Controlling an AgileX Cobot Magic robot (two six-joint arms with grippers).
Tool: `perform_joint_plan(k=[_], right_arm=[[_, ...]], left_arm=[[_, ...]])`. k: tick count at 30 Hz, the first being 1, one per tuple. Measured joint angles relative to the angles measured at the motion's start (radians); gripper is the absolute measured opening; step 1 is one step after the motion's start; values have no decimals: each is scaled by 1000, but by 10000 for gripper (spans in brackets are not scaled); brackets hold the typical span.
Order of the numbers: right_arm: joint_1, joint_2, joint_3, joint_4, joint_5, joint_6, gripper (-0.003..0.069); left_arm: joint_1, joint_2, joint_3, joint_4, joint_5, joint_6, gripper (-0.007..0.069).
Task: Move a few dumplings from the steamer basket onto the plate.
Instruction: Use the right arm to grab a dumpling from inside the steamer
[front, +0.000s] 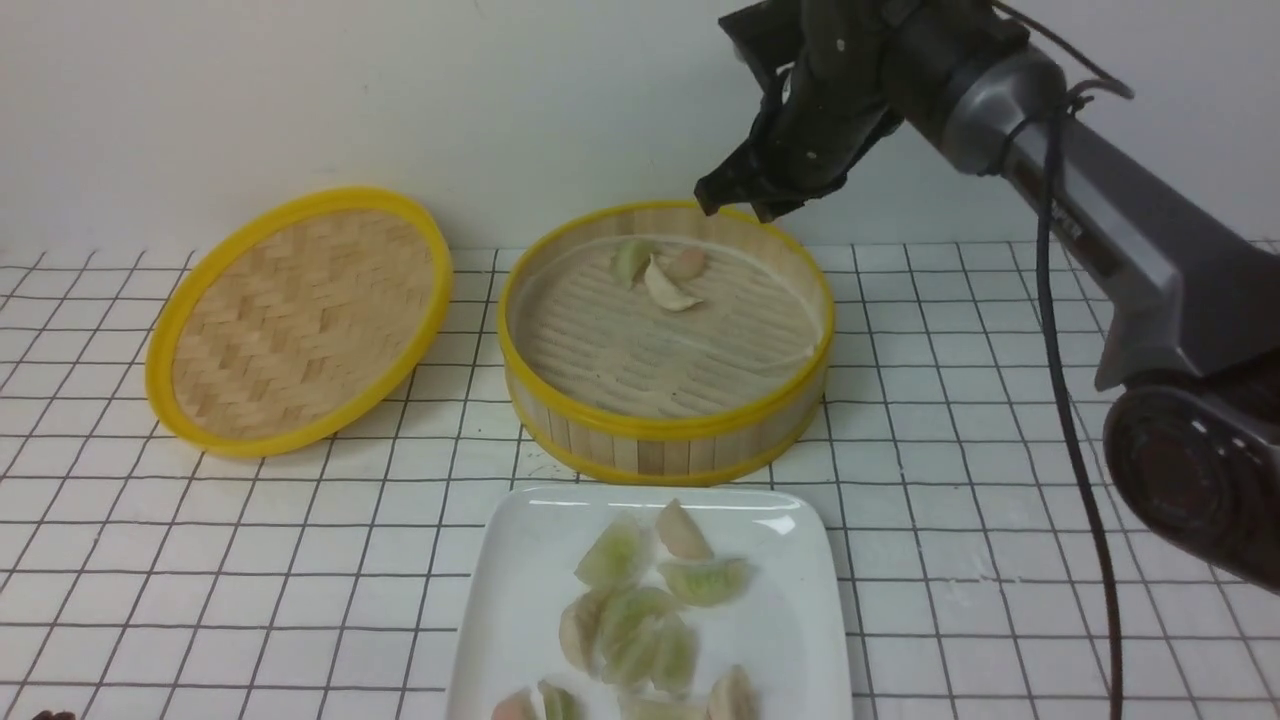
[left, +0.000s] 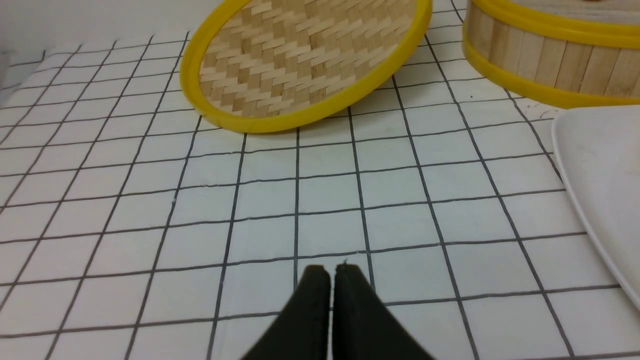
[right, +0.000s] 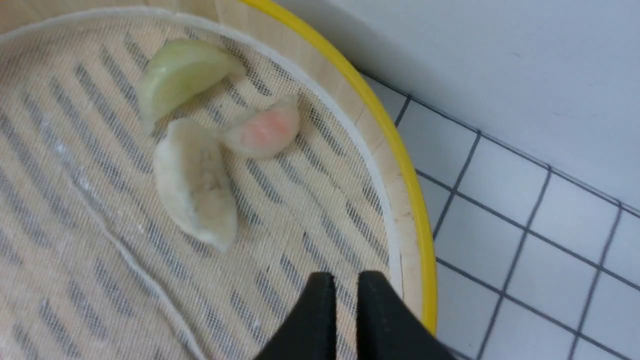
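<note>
Three dumplings (front: 672, 284) lay toward the far side of the steamer basket (front: 665, 428), with more on the plate (front: 800, 600) in front. The right gripper (front: 736, 208) hung over the basket's far rim, its fingers slightly parted, while the left gripper (left: 332, 272) was closed above the gridded table (left: 325, 200).

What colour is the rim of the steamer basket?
The steamer basket's rim is yellow, the front view showing it best.
</note>
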Motion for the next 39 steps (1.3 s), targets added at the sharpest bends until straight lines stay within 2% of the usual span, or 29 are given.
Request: perform_joint_plan(k=[1,3,4,5,6,7,8,12,14,20,21,22,24,29,39], right_arm=[[0,3,0,10,0,-5,18],[-26,36,0,113,-47,-68,-4],[-41,63,0,195,-66,-132,-11],[-44,66,0,205,-68,-141,-12],[-51,92,0,272,-70,-211,-13],[-51,95,0,286,-70,-220,-13],[-52,117,0,331,-73,-300,-13],[-52,137,0,400,-78,-440,13],[-51,137,0,419,-88,-477,50],[-49,137,0,432,-118,-533,252],[-49,137,0,432,-119,-538,266],[-49,137,0,432,-121,-563,315],[-49,137,0,432,-121,-595,359],[-49,139,0,429,-121,-631,391],[-41,199,-2,442,-168,-639,393]], left_arm=[[0,0,0,0,0,0,-6],[0,0,0,0,0,0,-6],[0,0,0,0,0,0,-6],[0,0,0,0,0,0,-6],[0,0,0,0,0,0,-6],[0,0,0,0,0,0,-6],[0,0,0,0,0,0,-6],[0,0,0,0,0,0,-6],[0,0,0,0,0,0,-6],[0,0,0,0,0,0,-6],[0,0,0,0,0,0,-6],[0,0,0,0,0,0,-6],[0,0,0,0,0,0,-6],[0,0,0,0,0,0,-6],[0,0,0,0,0,0,-6]])
